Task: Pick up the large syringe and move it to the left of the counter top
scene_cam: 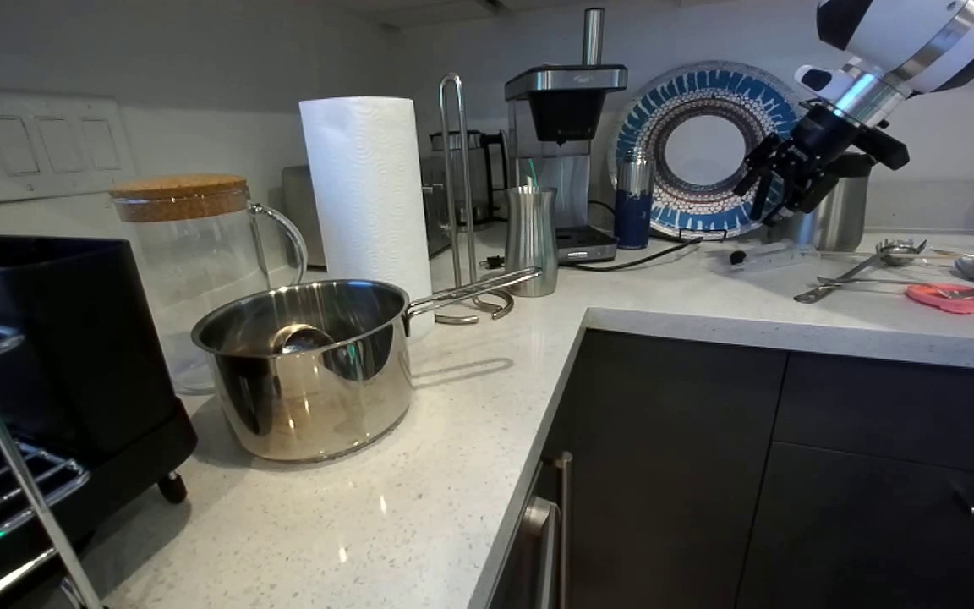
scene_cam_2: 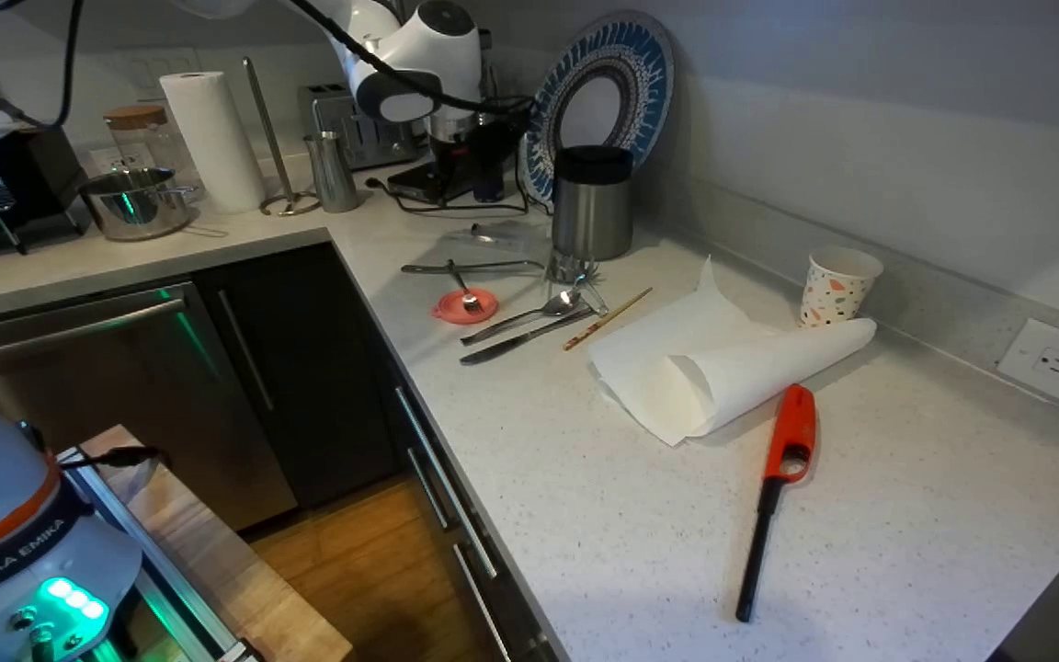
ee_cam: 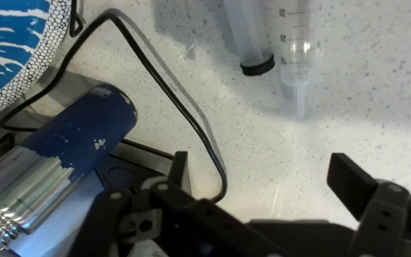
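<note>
- I'm standing in a kitchen, homely by its look, though whether it belongs to a house I can't tell.
- The speckled white worktop (scene_cam: 453, 482) turns a corner above dark cabinet fronts (scene_cam: 677, 440) with bar handles (scene_cam_2: 446, 483), and a steel-fronted built-in appliance (scene_cam_2: 153, 414) sits beneath one stretch.
- Toward the corner I see a coffee maker (scene_cam: 567, 110) and a toaster (scene_cam_2: 359, 138).
- A steel saucepan (scene_cam: 309, 406) stands near a paper towel roll (scene_cam: 369, 186) and a cork-lidded glass pitcher (scene_cam: 195, 279).
- A spoon (scene_cam_2: 559, 303), a fork (scene_cam_2: 467, 296) and a knife (scene_cam_2: 525, 337) lie farther along.
- Underfoot there's a wood-toned floor (scene_cam_2: 369, 547).
</note>
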